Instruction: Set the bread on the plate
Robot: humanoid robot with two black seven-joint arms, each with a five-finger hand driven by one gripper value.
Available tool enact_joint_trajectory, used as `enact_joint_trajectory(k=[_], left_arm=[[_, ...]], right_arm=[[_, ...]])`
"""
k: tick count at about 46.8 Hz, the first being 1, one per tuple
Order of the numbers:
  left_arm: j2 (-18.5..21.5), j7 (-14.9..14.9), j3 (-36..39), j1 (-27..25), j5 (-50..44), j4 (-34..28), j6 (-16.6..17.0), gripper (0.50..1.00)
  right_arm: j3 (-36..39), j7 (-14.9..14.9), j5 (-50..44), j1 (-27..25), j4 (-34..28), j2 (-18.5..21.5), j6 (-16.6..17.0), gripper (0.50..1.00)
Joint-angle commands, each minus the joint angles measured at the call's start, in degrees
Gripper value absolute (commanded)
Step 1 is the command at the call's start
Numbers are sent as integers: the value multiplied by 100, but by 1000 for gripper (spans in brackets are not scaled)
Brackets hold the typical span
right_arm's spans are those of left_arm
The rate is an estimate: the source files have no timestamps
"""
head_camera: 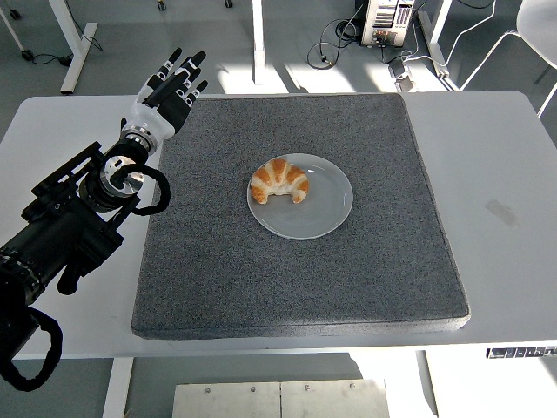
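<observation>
A golden croissant [279, 180] lies on the left part of a pale round plate [320, 212] in the middle of a dark grey mat [296, 287]. My left hand [170, 91] is over the mat's far left corner, well away from the plate, with its fingers spread and straight and holding nothing. Its black arm [65, 235] comes in from the left edge. My right arm is out of view.
The mat covers most of the white table [500, 218]. Beyond the table's far edge are desk legs, cables and a computer case [387, 22] on the floor.
</observation>
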Motion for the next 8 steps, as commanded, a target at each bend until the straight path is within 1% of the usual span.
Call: enact_joint_trajectory(k=[1,8], left_arm=[[-1,-1,4,-15,4,-2,0,984],[-1,-1,13,-15,4,-2,0,984]], right_arm=[[-1,-8,0,0,1,0,-9,1000],[-1,-8,0,0,1,0,-26,1000]])
